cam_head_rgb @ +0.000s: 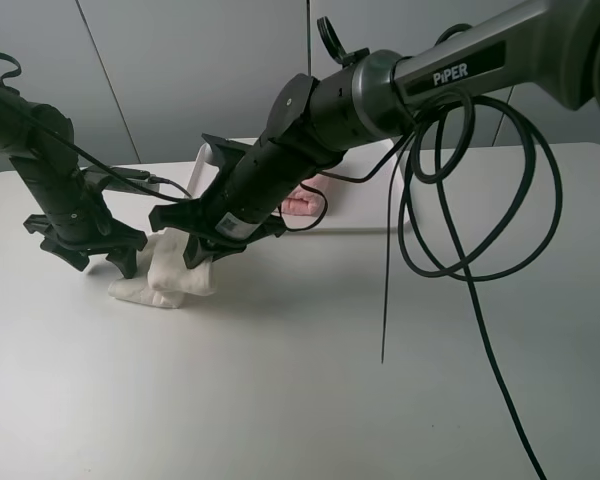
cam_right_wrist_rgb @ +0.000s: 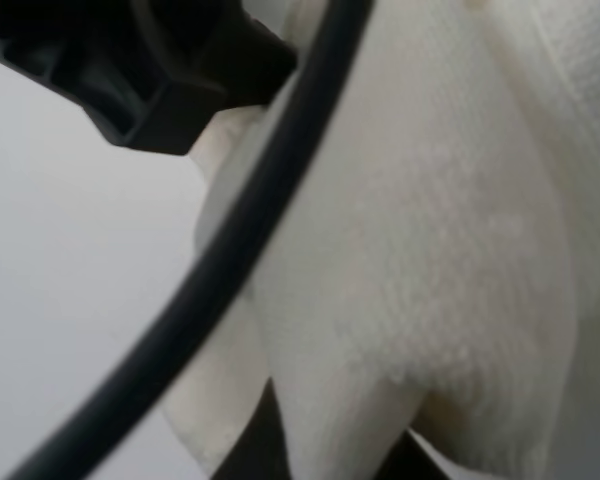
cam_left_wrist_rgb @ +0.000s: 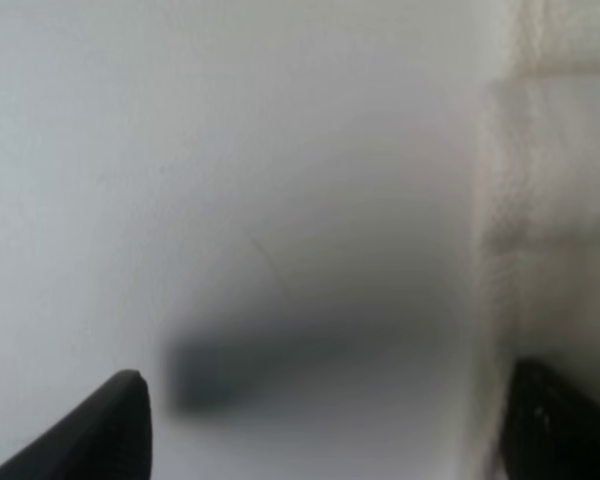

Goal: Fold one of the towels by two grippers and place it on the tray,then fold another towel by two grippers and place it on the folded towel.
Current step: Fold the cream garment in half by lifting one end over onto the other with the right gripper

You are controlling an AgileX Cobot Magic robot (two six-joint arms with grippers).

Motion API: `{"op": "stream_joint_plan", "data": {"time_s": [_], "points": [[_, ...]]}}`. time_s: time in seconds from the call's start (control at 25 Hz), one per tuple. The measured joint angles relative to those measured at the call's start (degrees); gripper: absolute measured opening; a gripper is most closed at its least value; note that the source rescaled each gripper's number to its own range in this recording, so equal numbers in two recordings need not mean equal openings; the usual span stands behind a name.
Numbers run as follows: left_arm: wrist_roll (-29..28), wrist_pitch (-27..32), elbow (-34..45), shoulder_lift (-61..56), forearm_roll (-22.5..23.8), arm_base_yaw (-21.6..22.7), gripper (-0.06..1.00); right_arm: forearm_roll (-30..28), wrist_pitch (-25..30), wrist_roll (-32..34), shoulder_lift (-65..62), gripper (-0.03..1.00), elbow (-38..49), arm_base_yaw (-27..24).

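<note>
The right claw is clenched on the cream towel, which hangs bunched with its lower end on the table. The left claw gapes, released, just beside the towel's edge. It would do best to pinch a matching corner there before the two spread the towel. The pink towel lies on the tray beyond the right claw.

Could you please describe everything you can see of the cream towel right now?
The cream towel is off-white terry with a fine looped weave, bunched and crumpled. One part is pinched up by the shut right hand and hangs in soft folds; the rest rests on the white table. The open left hand stands beside it; contact is unclear.
</note>
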Motion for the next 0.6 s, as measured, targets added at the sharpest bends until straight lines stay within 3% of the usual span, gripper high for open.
{"op": "stream_joint_plan", "data": {"time_s": [0.24, 0.48, 0.6], "points": [[0.00, 0.00, 0.00, 0.00, 0.00, 0.00, 0.93, -7.34, 5.02, 5.53, 0.00, 0.05, 0.00, -3.56], [0.00, 0.00, 0.00, 0.00, 0.00, 0.00, 0.93, -25.43, 8.49, 18.27, 0.00, 0.05, 0.00, -3.68], [0.00, 0.00, 0.00, 0.00, -0.39, 0.00, 0.93, -29.35, 8.49, 22.29, 0.00, 0.05, 0.00, -3.58]]}}
